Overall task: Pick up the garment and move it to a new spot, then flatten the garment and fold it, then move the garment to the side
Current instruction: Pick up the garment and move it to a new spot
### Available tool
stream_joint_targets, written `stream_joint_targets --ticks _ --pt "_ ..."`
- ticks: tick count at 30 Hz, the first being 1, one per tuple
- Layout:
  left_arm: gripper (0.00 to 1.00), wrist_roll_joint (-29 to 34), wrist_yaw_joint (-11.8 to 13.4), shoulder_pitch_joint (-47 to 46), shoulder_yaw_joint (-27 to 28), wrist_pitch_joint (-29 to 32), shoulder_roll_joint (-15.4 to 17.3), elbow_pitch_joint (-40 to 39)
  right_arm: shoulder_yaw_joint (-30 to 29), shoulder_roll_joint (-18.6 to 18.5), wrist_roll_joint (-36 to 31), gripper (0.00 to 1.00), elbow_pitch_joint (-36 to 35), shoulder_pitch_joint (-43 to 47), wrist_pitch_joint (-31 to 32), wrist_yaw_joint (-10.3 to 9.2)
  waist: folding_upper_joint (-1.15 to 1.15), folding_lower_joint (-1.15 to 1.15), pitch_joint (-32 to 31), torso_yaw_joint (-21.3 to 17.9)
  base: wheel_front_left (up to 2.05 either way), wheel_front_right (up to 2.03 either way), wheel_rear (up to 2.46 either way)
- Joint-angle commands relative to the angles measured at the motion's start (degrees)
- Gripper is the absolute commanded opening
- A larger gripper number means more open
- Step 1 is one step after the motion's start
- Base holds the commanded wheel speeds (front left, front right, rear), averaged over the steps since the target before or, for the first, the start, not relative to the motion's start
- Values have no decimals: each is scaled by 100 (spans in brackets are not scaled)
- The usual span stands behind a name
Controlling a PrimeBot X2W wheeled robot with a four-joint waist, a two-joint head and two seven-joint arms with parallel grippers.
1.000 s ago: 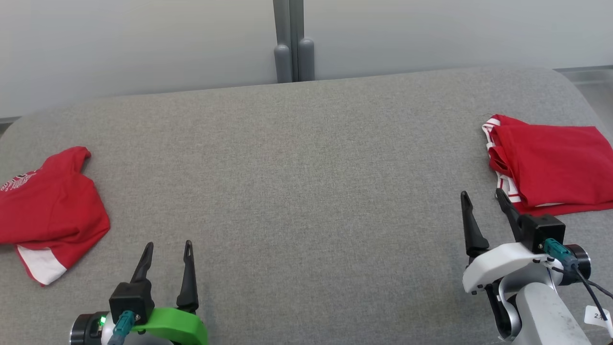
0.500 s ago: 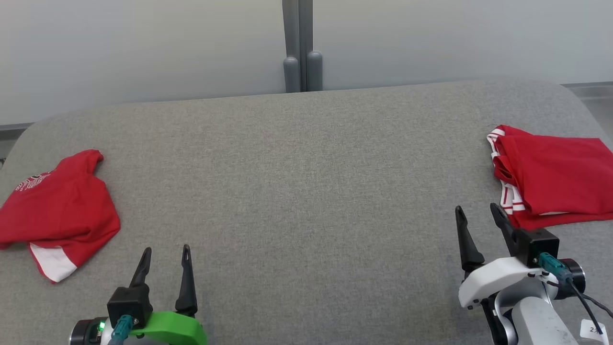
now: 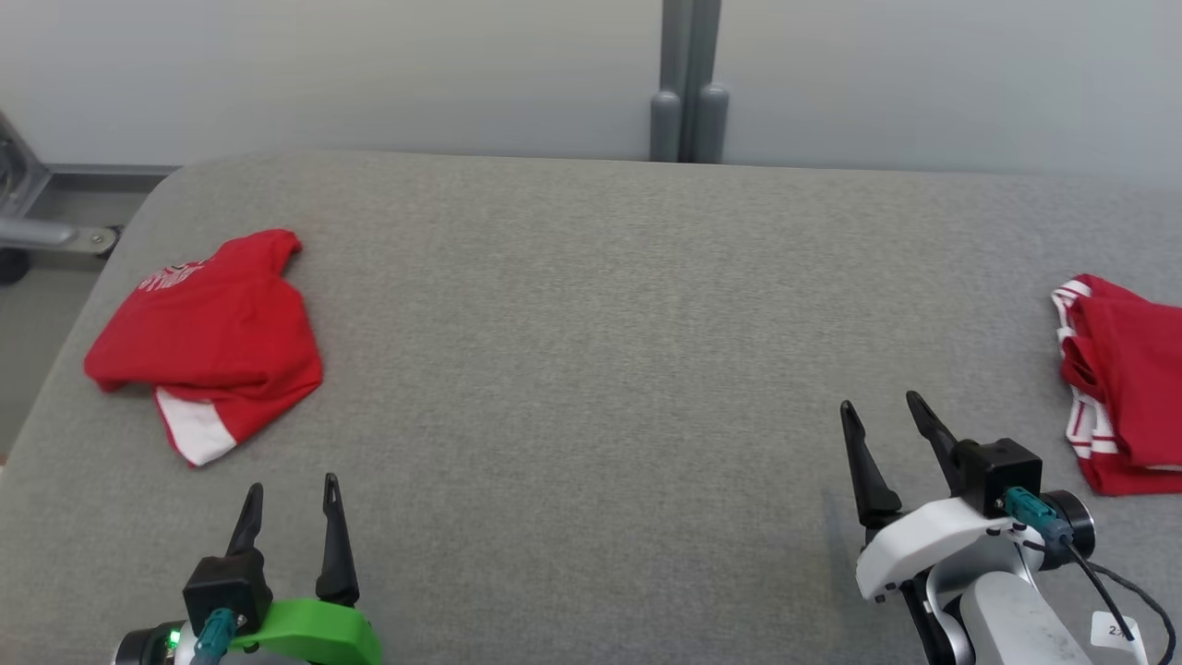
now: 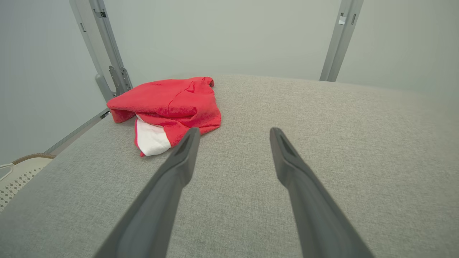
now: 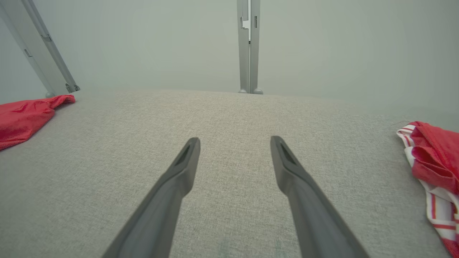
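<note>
Grey padded table (image 3: 591, 305), bare across its middle. Two red pieces, one at each end, well apart.

Crumpled red garment (image 3: 208, 342) lies bunched near the table's left end, a white panel poking out from its near edge and some print showing on top. Not flat and not folded, so I take this one for the piece to be worked.

Folded red garment (image 3: 1122, 383) sits at the right edge, layers squared and white striped trim showing along one side. It reads as already done and set aside, out of the working space.

Left gripper (image 3: 292, 483): low over the near edge, fingers spread wide, nothing between them. The crumpled piece lies ahead of it and to its left, near but not touching.

Right gripper (image 3: 878, 401): also gaping and empty, hovering over bare cloth just beside the folded stack without touching it.

Judgement: both claws are on the move, apart and wide, ready for a reach. The bare centre looks like the intended spot for laying the bunched piece out.
</note>
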Motion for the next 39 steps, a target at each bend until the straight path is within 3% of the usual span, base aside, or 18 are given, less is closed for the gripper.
stream_joint_targets --ticks 1,10,19,29,37,39 --pt "100 -7 43 9 60 2 17 12 43 -15 4 100 -63 -87 -13 -10 0 0 196 644 0 0 0" --pt "100 -124 187 119 343 2 12 22 462 -14 85 100 -5 -290 -13 -10 0 0 412 1656 0 0 0" --pt "100 -388 260 208 456 2 13 31 804 -62 138 100 96 -418 -13 -10 0 0 459 2202 0 0 0" --pt "100 -830 51 54 395 2 14 244 873 -201 177 100 126 -508 -13 -10 0 0 652 2031 0 0 0" --pt "100 -907 -282 -659 538 2 14 766 891 -385 82 100 53 -641 -13 -10 0 0 1051 1648 0 0 0" --pt "100 -947 -486 -975 596 2 14 992 903 -479 56 100 8 -705 -13 -10 0 0 1199 1521 0 0 0"
